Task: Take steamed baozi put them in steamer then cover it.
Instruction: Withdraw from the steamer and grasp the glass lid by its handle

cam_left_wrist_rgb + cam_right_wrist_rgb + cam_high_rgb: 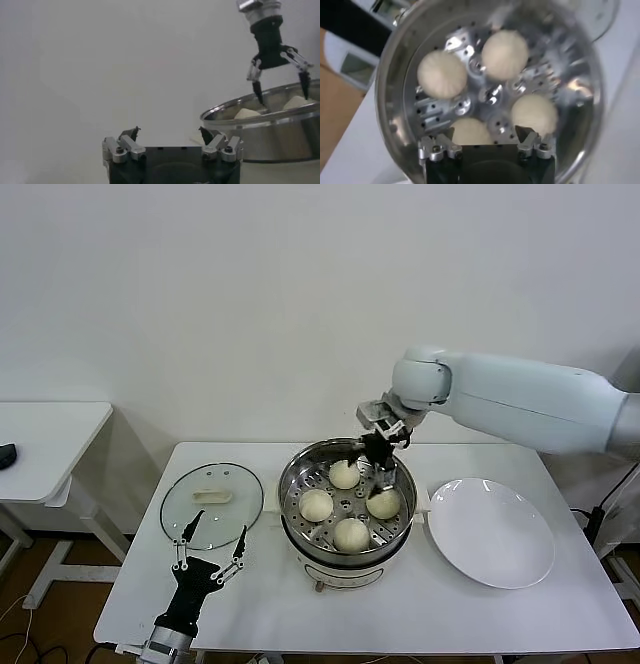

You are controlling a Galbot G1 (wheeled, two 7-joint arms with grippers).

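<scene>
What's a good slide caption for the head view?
Four steamed baozi sit in the steamer; right end effector open above them, cover on the table.

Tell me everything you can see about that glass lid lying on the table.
The cover is a round clear glass lid with a thin metal rim and a flat cream-white handle at its centre. It lies flat on the white table, beside the steamer on the robot's left, not on it. Nothing grips it; the open left gripper sits at its near edge.

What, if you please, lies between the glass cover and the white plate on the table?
The steamer, holding four baozi, stands between the cover and the plate, as the head view shows.
</scene>
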